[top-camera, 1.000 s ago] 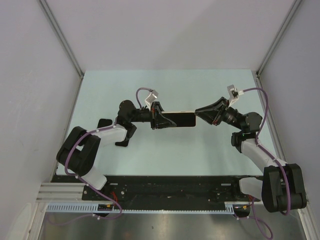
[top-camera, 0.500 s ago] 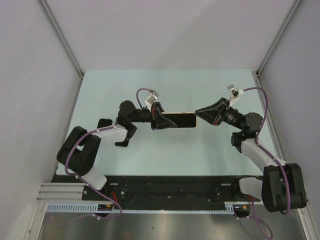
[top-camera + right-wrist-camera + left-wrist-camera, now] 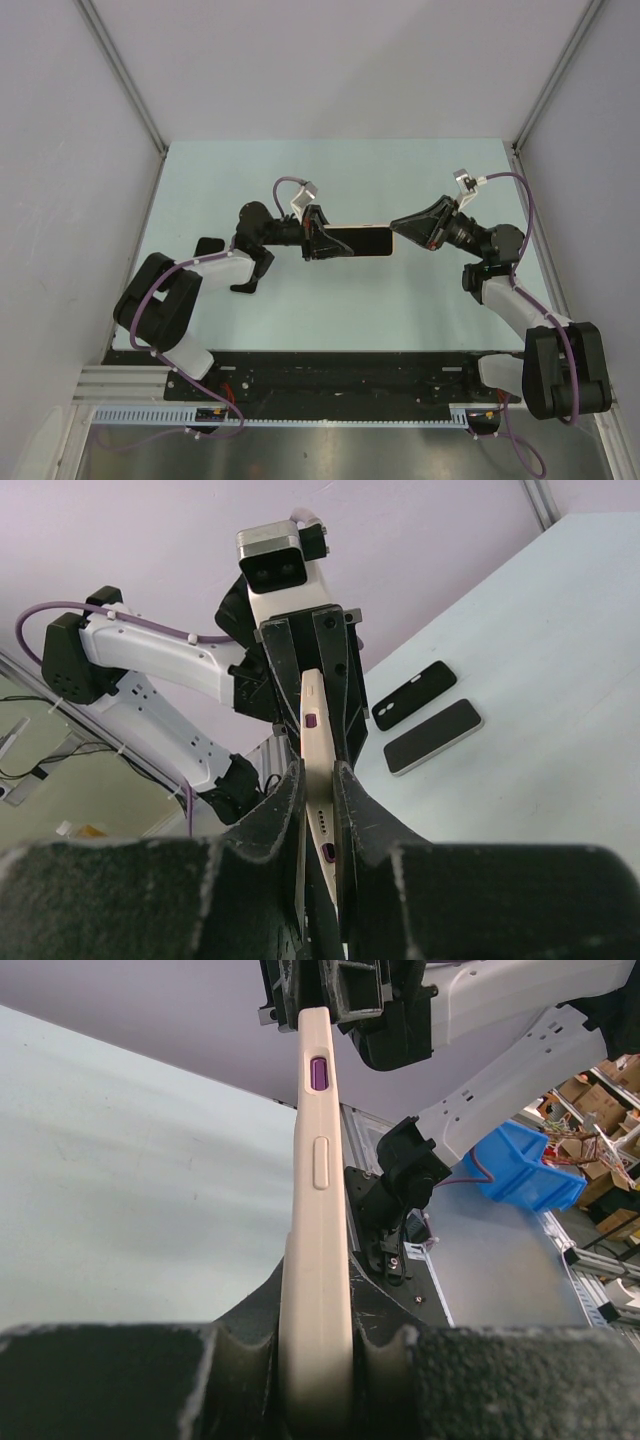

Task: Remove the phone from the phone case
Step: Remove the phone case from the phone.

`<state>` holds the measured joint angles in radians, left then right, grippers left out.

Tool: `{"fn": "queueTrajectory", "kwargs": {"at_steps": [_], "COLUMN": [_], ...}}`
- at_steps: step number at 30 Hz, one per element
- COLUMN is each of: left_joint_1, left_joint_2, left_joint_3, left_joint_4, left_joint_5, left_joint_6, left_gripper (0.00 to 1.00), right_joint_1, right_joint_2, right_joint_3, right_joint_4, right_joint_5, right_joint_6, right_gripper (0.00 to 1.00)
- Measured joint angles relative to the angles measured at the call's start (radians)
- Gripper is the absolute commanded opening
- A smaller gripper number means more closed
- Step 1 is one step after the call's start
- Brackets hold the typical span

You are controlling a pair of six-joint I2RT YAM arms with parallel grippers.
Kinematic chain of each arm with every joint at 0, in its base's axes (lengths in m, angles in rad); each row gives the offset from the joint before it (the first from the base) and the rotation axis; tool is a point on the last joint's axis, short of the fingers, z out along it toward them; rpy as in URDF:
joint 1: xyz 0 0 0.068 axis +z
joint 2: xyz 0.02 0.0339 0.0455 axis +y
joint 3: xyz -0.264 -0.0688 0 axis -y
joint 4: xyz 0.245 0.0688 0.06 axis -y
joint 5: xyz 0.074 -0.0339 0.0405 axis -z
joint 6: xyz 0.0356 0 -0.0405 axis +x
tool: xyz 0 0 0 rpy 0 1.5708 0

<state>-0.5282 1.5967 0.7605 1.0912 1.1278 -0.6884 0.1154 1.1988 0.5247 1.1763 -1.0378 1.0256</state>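
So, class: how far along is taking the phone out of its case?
Done: the phone is held above the table, left hand clamped on one end. In hand: right hand gripping the other end. Left: the beige case wraps it; nothing separated.

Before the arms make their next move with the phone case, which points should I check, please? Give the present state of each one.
1. Left gripper shut on the phone case: ok.
2. Right gripper fingers against both faces of the other end: ok; firmness cannot tell.
3. Case held on edge, clear of the table: ok.
4. Phone out of the case: not ok, dark face inside the rim.
5. Black case and dark phone on the table lie apart from the arms: ok.
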Motion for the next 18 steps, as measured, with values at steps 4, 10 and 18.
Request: {"fn": "queueTrajectory", "kwargs": {"at_steps": [4, 10, 18], "left_joint_1": [-0.002, -0.008, -0.018], "left_joint_2": [0.0, 0.0, -0.002], "left_joint_3": [0.0, -0.007, -0.011], "left_joint_4": [0.0, 0.0, 0.0], "left_joint_5": [-0.001, -0.008, -0.026], "left_joint_6": [0.006, 0.018, 0.038], "left_gripper": [0.0, 0.0, 0.0], "right_joint_1": [-0.003, -0.008, -0.024], "right_joint_2": [0.002, 0.01, 0.012], "right_joint_3": [0.0, 0.0, 0.0], "right_joint_4": [-0.002, -0.007, -0.02], "right_joint_5": [-0.001, -0.004, -0.006], "right_joint_6": [0.016, 0.041, 0.08], "right_gripper": [0.09, 0.08, 0.07]}}
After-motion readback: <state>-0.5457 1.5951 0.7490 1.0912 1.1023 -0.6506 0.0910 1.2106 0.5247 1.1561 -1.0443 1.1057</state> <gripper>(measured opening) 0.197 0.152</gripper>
